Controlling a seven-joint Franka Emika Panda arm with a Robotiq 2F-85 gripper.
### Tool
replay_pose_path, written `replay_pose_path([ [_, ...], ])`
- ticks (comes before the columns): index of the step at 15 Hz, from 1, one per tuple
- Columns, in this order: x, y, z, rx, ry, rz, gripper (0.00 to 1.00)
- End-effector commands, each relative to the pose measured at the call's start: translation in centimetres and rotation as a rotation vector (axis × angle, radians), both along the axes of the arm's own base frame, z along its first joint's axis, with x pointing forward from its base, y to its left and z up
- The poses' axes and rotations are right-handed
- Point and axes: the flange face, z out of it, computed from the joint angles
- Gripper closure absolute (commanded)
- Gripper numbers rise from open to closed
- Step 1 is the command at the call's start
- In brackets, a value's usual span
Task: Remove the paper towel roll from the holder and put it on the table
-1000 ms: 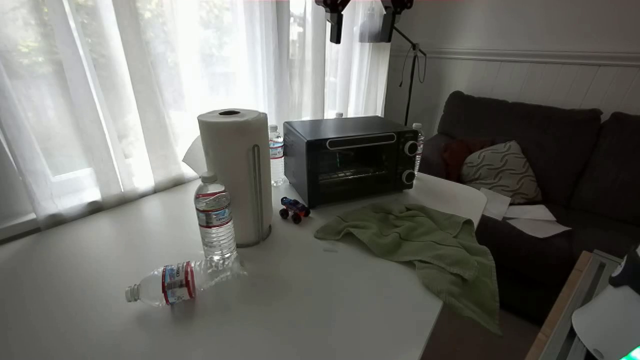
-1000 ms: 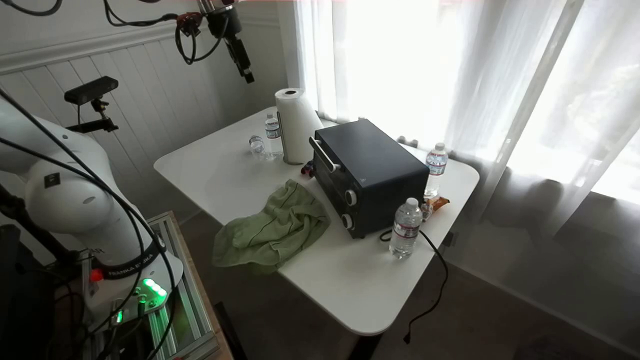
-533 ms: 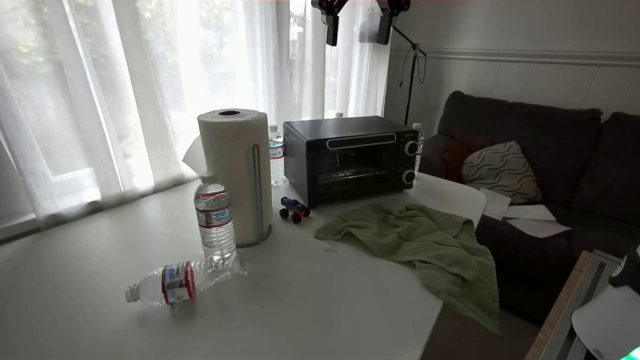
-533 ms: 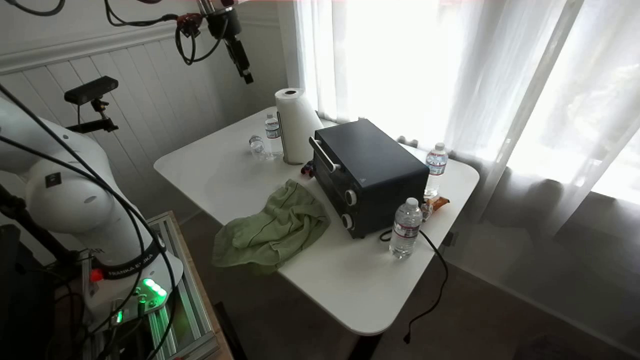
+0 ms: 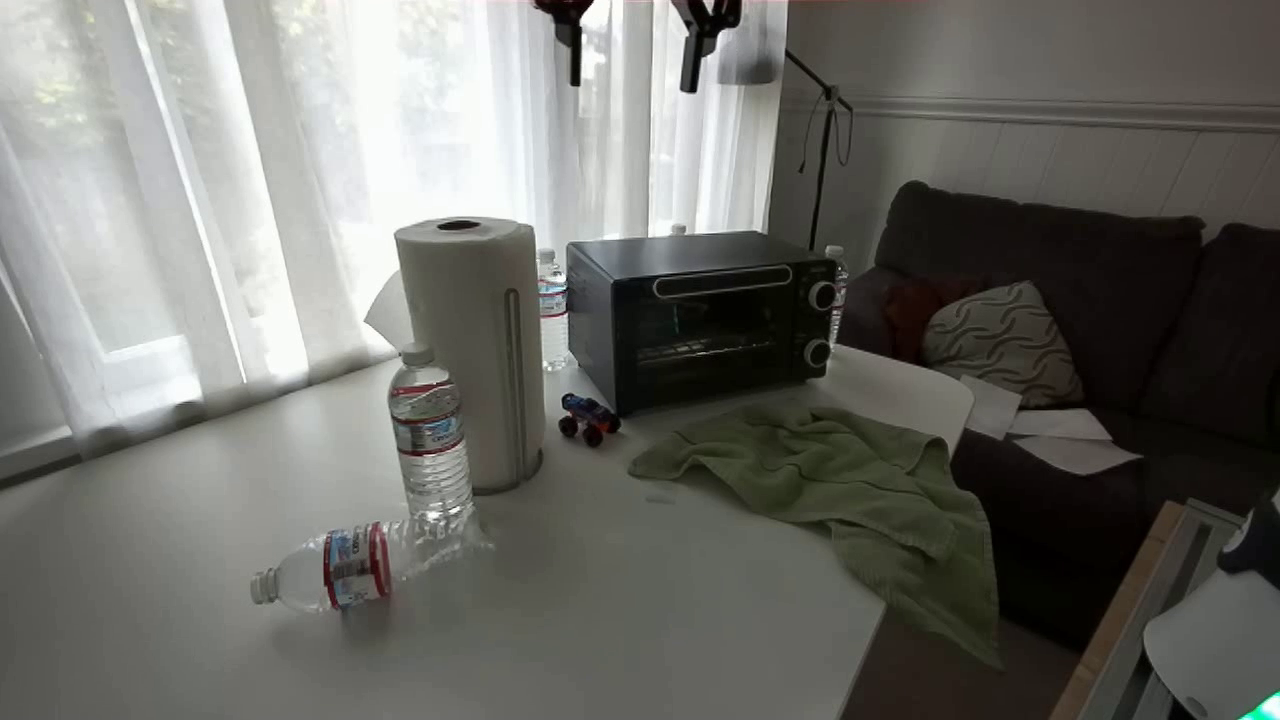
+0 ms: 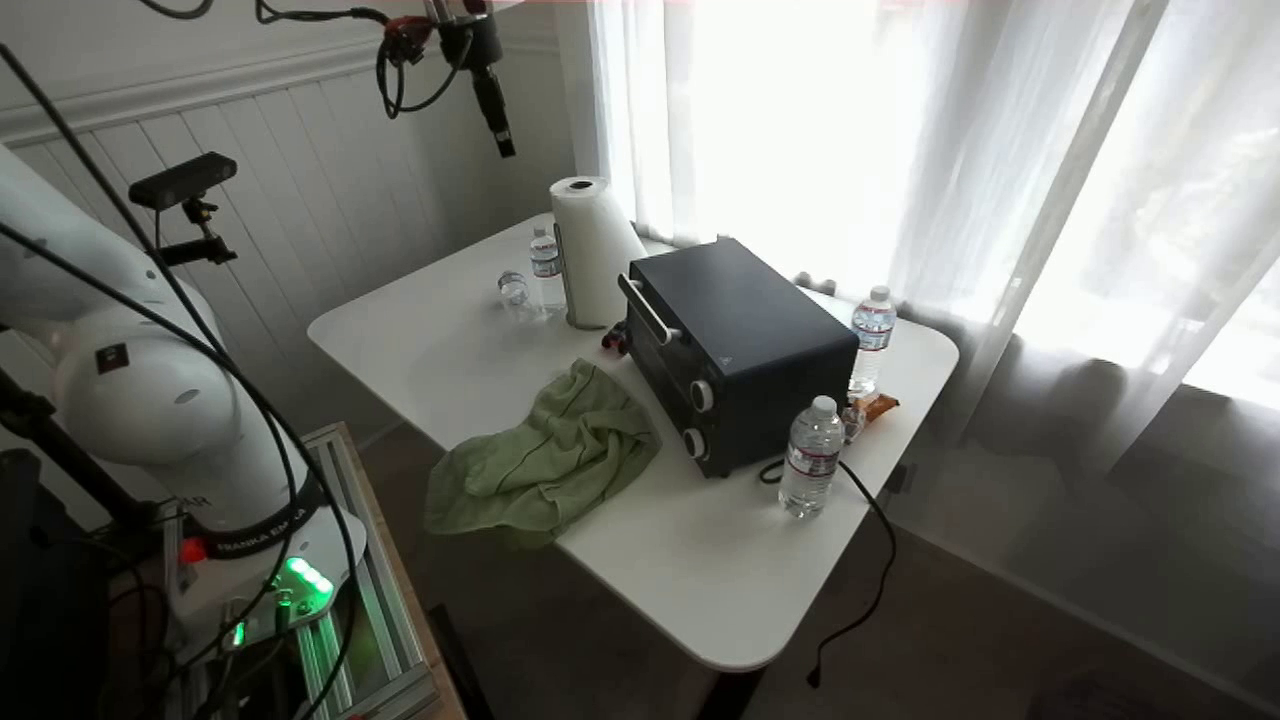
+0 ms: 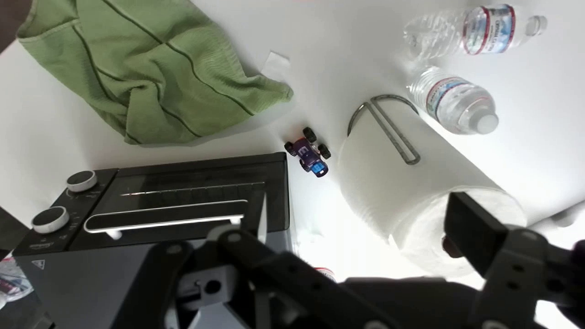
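Note:
The paper towel roll is a tall white cylinder standing upright on the holder, and it also shows in an exterior view and in the wrist view. The holder's wire loop runs up the roll's side; it is clear in the wrist view. The rest of the holder is mostly hidden by the roll. The table is white. My gripper is open and empty, high above the table. In the wrist view one finger overlaps the roll's top and the other overlaps the oven.
An upright bottle and a lying bottle are close to the roll. A toy truck, a toaster oven and a green towel lie to its other side. More bottles stand around the oven.
My open gripper has moved left in an exterior view, toward the roll's side, and slightly right in an exterior view. The roll, holder and other objects have not moved.

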Motion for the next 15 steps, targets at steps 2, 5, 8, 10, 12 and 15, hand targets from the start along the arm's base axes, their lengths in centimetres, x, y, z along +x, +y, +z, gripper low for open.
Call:
replay_pose_path([
  [2,4.7,2.0,-1.1,0.095,0.021,-0.146,0.00],
  [5,6.4,3.2,-3.4,0.125,0.002,-0.205,0.00],
  [8,8.3,3.9,-5.5,0.147,-0.055,-0.262,0.00],
  [10,9.4,3.9,-6.3,0.149,-0.098,-0.254,0.00],
  [12,8.8,3.5,-6.7,0.148,-0.068,-0.239,0.00],
  [15,9.3,3.5,-7.0,0.149,-0.073,-0.240,0.00],
])
